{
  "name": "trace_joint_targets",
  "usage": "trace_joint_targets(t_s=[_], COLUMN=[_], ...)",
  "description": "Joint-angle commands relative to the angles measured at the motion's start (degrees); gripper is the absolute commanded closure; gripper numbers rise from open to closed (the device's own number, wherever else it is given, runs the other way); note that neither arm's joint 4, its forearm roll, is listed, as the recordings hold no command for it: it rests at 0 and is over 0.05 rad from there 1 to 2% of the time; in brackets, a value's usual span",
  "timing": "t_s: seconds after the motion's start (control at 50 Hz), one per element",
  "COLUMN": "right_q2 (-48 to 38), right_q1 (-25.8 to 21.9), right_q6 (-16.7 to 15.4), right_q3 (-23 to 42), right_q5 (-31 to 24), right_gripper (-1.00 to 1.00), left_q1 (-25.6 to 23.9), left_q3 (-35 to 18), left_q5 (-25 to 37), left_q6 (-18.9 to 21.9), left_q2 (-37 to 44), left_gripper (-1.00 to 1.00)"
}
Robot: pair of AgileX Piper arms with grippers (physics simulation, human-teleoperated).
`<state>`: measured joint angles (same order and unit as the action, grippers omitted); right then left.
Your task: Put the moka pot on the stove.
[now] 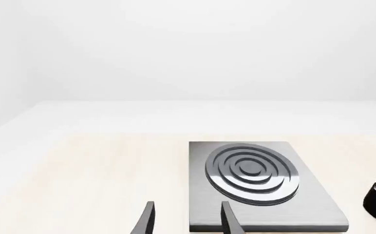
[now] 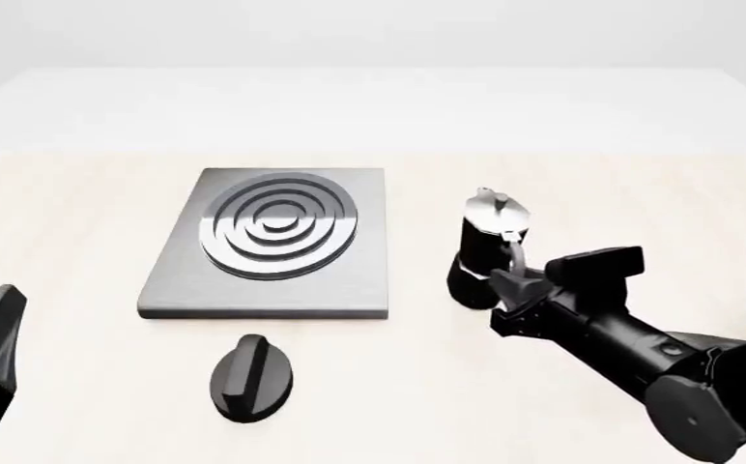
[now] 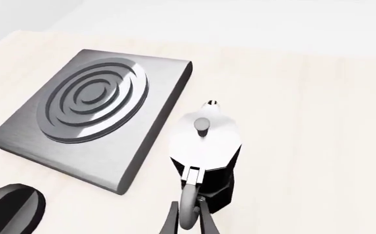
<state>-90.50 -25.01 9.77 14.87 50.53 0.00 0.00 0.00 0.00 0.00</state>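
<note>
moka pot (image 2: 485, 253) upright on table (image 2: 76, 208), just right of stove (image 2: 270, 244). right gripper (image 3: 188, 220) jaws pinching pot handle. left gripper (image 1: 186, 219) jaws spread, holding nothing.

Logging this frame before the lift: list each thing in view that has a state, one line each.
moka pot: upright on the table, lid shut, right of the stove, not on it.
stove: flat on the table, burner bare.
black knob: lying on the table near the stove.
right gripper: shut on the pot's handle.
left gripper: open, holding nothing.
</note>
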Motion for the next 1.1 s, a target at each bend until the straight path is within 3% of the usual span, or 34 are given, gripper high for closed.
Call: trace_joint_targets(t_s=[0.02, 0.5, 0.8, 1.1], right_q2=[2.1, 13.2, 17.4, 24.0], right_q1=[-0.8, 0.3, 0.3, 0.6], right_q6=[0.3, -2.2, -3.3, -5.4], right_q3=[-0.3, -1.1, 1.2, 4.7], right_q5=[-1.8, -10.4, -14.4, -22.0], right_gripper=[1.0, 1.0, 1.0, 1.0], left_q1=[0.0, 0.0, 0.0, 0.0], left_q3=[0.0, 0.0, 0.0, 0.0], left_q5=[0.0, 0.0, 0.0, 0.0], left_q6=[0.0, 0.0, 0.0, 0.0], left_q2=[0.0, 0.0, 0.0, 0.0], left_gripper=[-1.0, -1.0, -1.0, -1.0])
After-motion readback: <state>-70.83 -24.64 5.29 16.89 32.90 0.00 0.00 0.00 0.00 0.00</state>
